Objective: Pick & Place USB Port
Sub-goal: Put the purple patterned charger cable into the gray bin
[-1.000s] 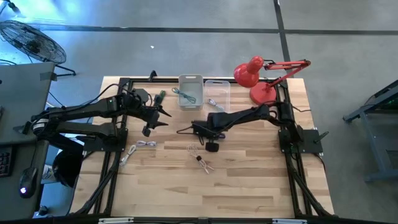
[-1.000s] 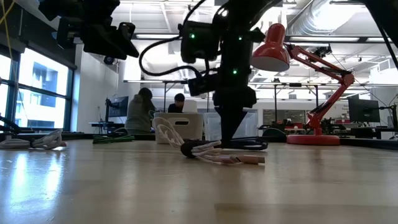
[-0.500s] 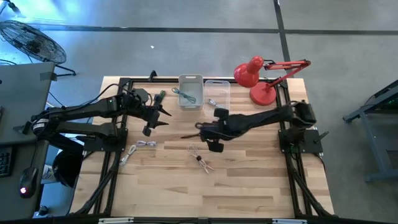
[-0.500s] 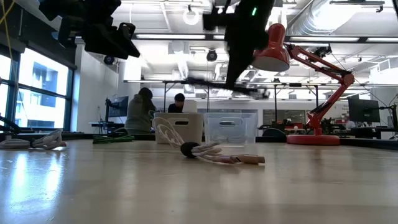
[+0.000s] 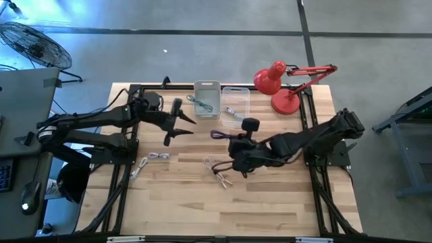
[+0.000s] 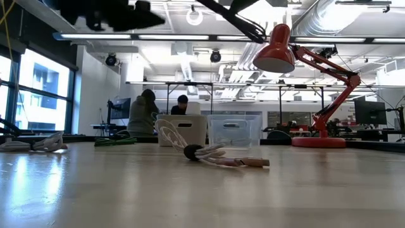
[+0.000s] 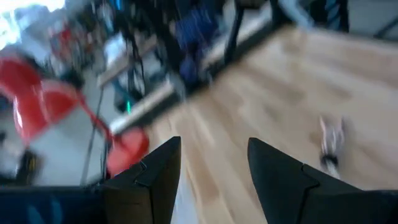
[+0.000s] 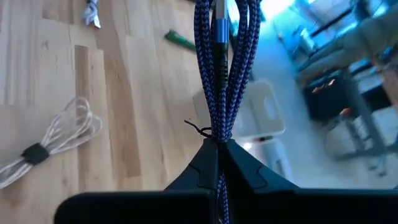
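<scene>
Right claw has lifted off the desk clamped on the blue cable, pick done; left claw hovers open, empty.

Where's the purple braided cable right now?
The purple braided cable is pinched in the right gripper, lifted over mid-table in the high view, just in front of the clear bin.

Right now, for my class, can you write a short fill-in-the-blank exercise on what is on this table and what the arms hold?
1. The right pincer is shut on a bundled ____ cable.
2. The lamp is coloured ____.
3. The left pincer is open and holds ____.
4. The white bin stands beside a ____ bin.

Missing words: blue; red; nothing; clear
</scene>
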